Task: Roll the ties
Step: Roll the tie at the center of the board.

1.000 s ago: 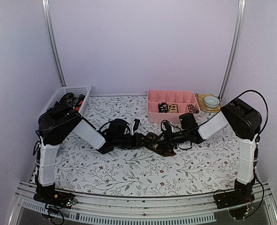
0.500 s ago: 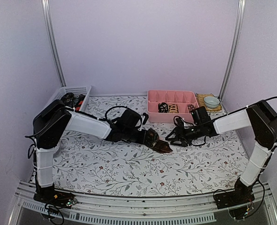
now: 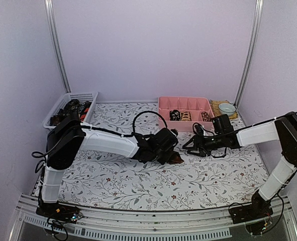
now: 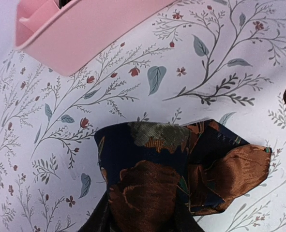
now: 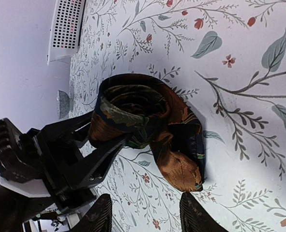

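Note:
A dark brown and navy patterned tie [image 3: 174,158] is rolled into a coil [image 5: 133,108] on the floral table, its pointed copper end [image 4: 234,169] lying loose beside it. My left gripper [image 3: 166,152] is shut on the coil, and its black fingers [image 5: 97,157] clamp the roll from the side. The coil [image 4: 150,179] fills the bottom of the left wrist view and sits between those fingers. My right gripper [image 3: 189,146] stands open just right of the tie, its fingertips [image 5: 101,215] apart with only tablecloth between them.
A pink compartment tray [image 3: 161,116] at the back holds rolled ties [image 3: 181,116]; its corner [image 4: 80,36] is close ahead of the left gripper. A white mesh basket [image 3: 71,97] with more ties sits far left. A small bowl [image 3: 227,108] rests beside the tray.
The left arm has turned its gripper, with the rolled tie staying about where it was. The right gripper has come off the tie, opened and drawn back to the right.

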You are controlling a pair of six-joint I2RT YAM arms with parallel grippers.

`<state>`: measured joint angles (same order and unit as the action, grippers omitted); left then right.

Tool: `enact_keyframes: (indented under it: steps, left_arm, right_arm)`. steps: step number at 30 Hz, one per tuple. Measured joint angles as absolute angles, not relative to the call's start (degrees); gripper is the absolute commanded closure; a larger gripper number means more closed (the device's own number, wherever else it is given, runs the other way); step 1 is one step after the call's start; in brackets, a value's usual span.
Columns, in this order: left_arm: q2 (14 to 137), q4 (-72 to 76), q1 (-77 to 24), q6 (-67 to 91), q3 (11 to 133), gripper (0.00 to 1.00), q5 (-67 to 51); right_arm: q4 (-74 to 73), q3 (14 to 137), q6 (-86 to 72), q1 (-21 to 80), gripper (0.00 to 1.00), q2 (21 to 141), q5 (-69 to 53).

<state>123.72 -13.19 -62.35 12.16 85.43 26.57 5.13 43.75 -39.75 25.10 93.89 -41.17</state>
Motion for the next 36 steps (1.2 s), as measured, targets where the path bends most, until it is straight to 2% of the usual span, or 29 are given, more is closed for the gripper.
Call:
enact_keyframes:
  steps: [4, 8, 21, 30, 33, 36]
  left_arm:
    - [125.6, -15.0, -64.6, 10.3, 87.5, 0.95, 32.2]
    - [126.0, -15.1, -65.6, 9.3, 87.8, 0.96, 34.6]
    - [125.1, -11.2, -65.6, 8.2, 84.9, 0.97, 33.9]
    - [124.9, -10.3, -65.6, 6.9, 84.7, 0.97, 32.3]
    - [124.9, -10.0, -65.6, 6.6, 84.7, 0.97, 31.6]
    - [124.9, -9.8, -65.6, 6.3, 84.7, 0.97, 31.1]
  right_arm:
    - [9.9, 43.3, -44.3, 26.4, 0.48, 94.3, -42.6]
    - [18.1, 42.7, -50.4, 28.0, 0.47, 97.2, -44.1]
    - [40.4, 39.9, -68.9, 28.6, 0.37, 109.4, -46.3]
    - [47.6, 41.0, -75.3, 30.0, 0.33, 113.1, -47.4]
    - [48.7, 41.8, -76.1, 30.4, 0.34, 114.3, -47.5]
    - [49.5, 42.1, -76.6, 30.8, 0.43, 115.5, -47.6]
